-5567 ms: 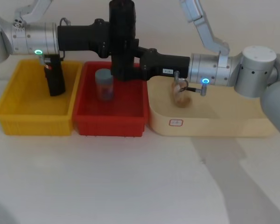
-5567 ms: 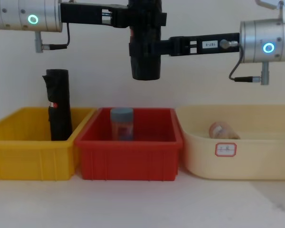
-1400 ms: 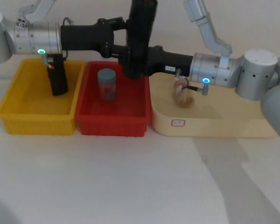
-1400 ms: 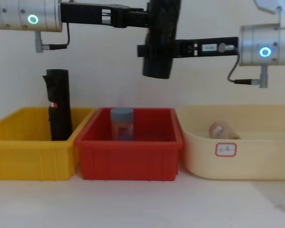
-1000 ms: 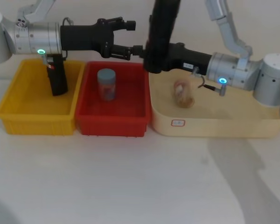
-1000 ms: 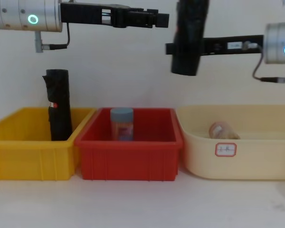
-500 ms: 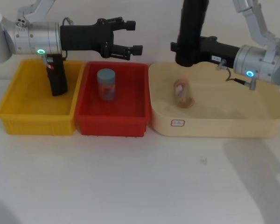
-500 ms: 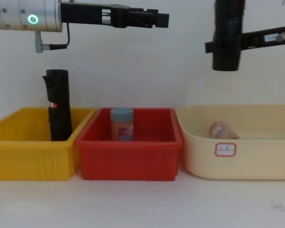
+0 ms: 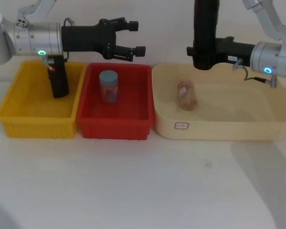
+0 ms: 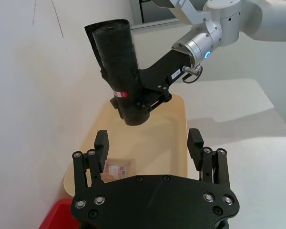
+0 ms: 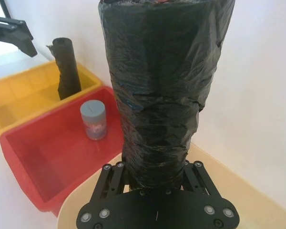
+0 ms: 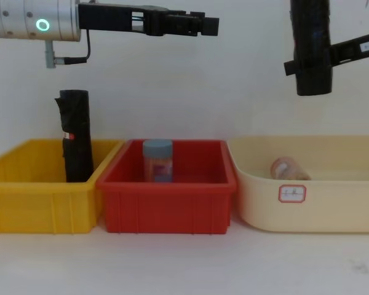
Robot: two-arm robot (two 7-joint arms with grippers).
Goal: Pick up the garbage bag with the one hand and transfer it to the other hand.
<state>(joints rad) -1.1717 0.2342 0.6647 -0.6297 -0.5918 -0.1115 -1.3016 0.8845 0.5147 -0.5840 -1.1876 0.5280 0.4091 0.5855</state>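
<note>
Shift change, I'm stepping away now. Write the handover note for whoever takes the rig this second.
Left gripper: open, holding nothing, high above the red bin.
Right gripper: shut on the garbage bag, upright in the air above the cream tub.
Second black roll stands in the yellow bin.
Done: the bag is in the right gripper alone, so the transfer looks complete.
Left: probably nothing beyond parking or setting the bag down.

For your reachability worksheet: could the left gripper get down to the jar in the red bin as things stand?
Probably yes. The left gripper hangs open above the red bin, the jar stands alone there, and nothing lies between them.
</note>
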